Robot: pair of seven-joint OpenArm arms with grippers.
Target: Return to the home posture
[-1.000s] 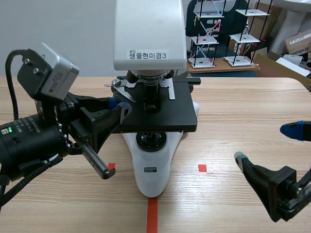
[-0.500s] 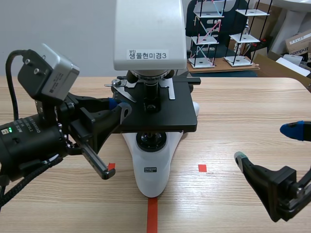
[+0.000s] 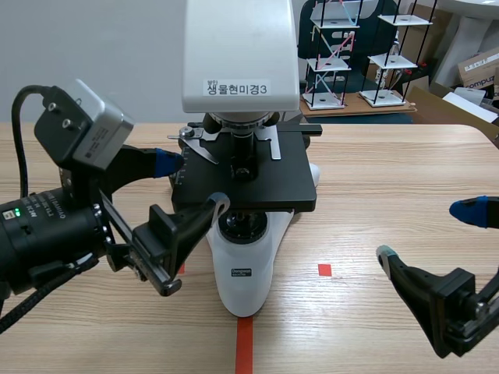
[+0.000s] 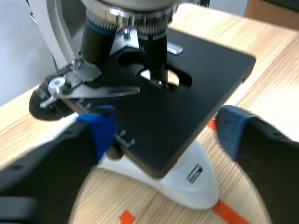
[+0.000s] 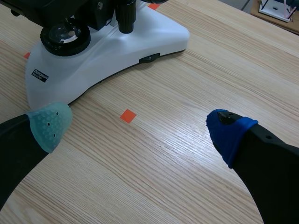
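Note:
A white microscope [image 3: 242, 86] with a black stage [image 3: 257, 183] stands at the table's middle. My left gripper [image 3: 192, 183] is open at the stage's left front corner, one blue-tipped finger [image 3: 166, 161] by the slide clip, the other [image 3: 218, 204] in front of the front edge. In the left wrist view the stage [image 4: 187, 93] lies between and ahead of the spread pads [image 4: 100, 128], with nothing gripped. My right gripper [image 3: 426, 231] is low at the right, open and empty. In its wrist view the gripper [image 5: 140, 127] hovers over bare wood, with the microscope base [image 5: 107, 51] ahead.
Orange tape marks [image 3: 324, 269] lie on the table in front of the microscope, and a tape line [image 3: 244, 347] runs to the near edge. Behind the table stand small rack models [image 3: 331, 54] and cardboard boxes [image 3: 479, 70].
My left gripper has opened: its fingers were shut at the stage's left edge and now stand spread apart. The right arm has not moved.

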